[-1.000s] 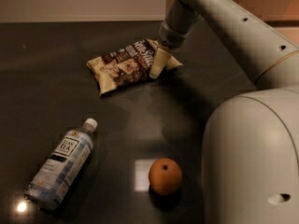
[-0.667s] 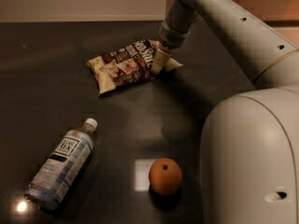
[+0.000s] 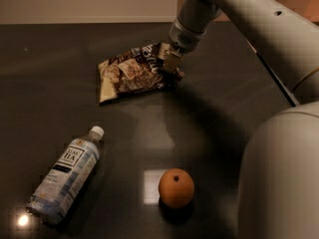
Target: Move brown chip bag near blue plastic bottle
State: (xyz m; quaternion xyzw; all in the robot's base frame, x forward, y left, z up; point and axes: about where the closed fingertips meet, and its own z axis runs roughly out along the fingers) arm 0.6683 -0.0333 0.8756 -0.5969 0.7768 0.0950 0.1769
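Camera view, single frame. Desk (image 3: pixel 45 73) dark, glossy. Brown chip bag (image 3: pixel 130 77) lies toward the far edge, roughly mid-width, its right end crumpled upward. Gripper (image 3: pixel 171 63) sits at that right end, the arm (image 3: pixel 234 6) reaching in from the far right corner; jaws are pinched on the bag's edge. Blue plastic bottle (image 3: pixel 67 176) lies on its side by the near left corner, white cap pointing toward the far edge, well apart from the bag. Orange (image 3: pixel 176 187) rests close to the near edge, right of the bottle.

Robot test space — gripper (image 3: pixel 172 63) over dark table (image 3: pixel 224 108).
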